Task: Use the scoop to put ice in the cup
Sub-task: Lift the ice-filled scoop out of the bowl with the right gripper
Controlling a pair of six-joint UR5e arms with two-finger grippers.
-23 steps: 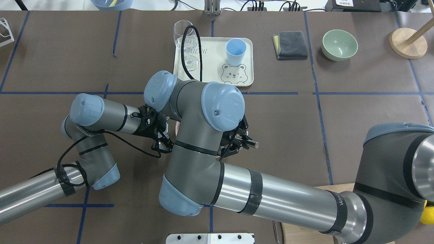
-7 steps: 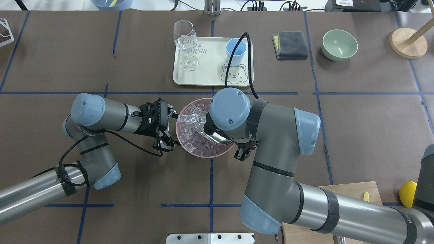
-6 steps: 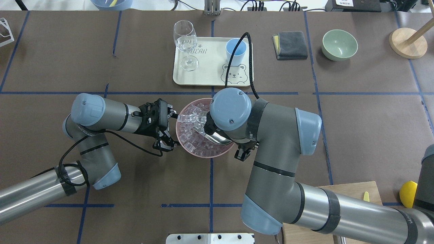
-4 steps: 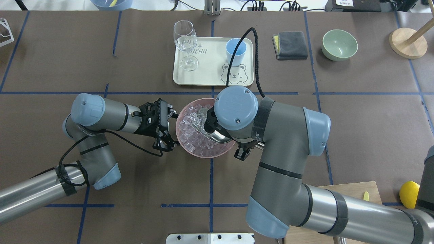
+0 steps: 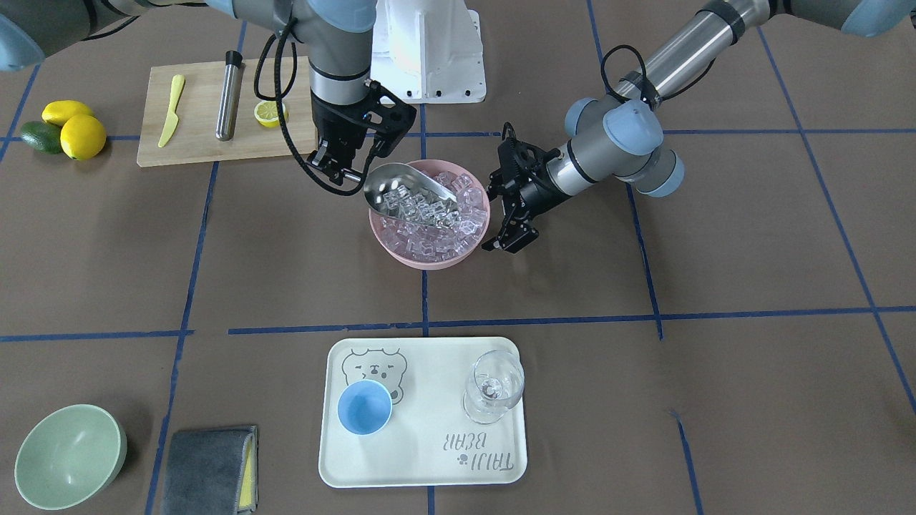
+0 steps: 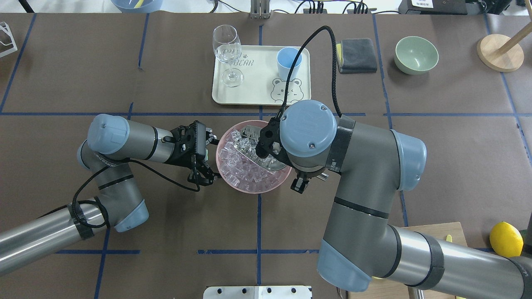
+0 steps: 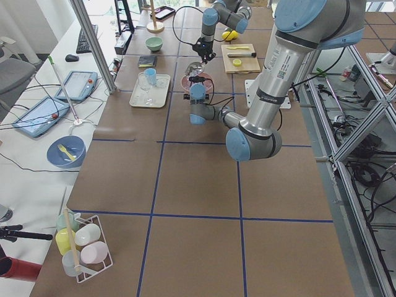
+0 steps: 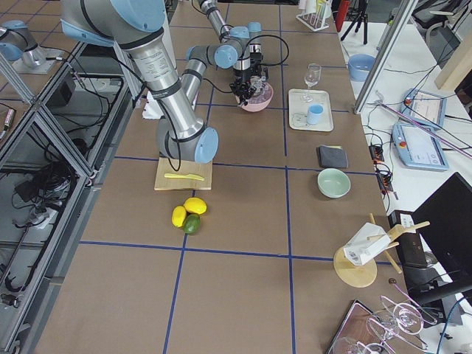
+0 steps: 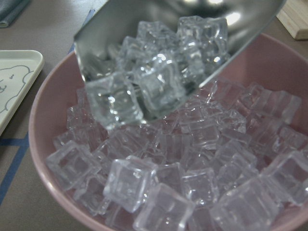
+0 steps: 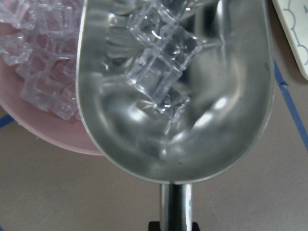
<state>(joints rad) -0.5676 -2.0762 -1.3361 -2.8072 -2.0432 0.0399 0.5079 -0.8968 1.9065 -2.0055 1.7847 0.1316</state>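
My right gripper (image 5: 340, 168) is shut on the rod handle of the steel scoop (image 5: 401, 187). The scoop is tilted just above the pink bowl (image 5: 422, 259) and holds several cubes of ice (image 5: 418, 207). The right wrist view shows these cubes (image 10: 161, 62) in the blade (image 10: 216, 120). More ice (image 6: 245, 172) fills the bowl. My left gripper (image 5: 499, 211) is open beside the bowl's rim. Its camera looks at the loaded scoop (image 9: 192, 9). The light-blue cup (image 5: 364, 407) stands empty on the cream tray (image 5: 429, 458).
A wine glass (image 5: 492, 386) stands on the tray beside the cup. A cutting board (image 5: 207, 143) holds a steel cylinder (image 5: 229, 93) and half a lemon. A green bowl (image 5: 68, 454) and a grey cloth (image 5: 207, 468) lie at the table's far side.
My right arm has moved a little sideways at the bowl and turned the scoop. My left arm has stayed in place.
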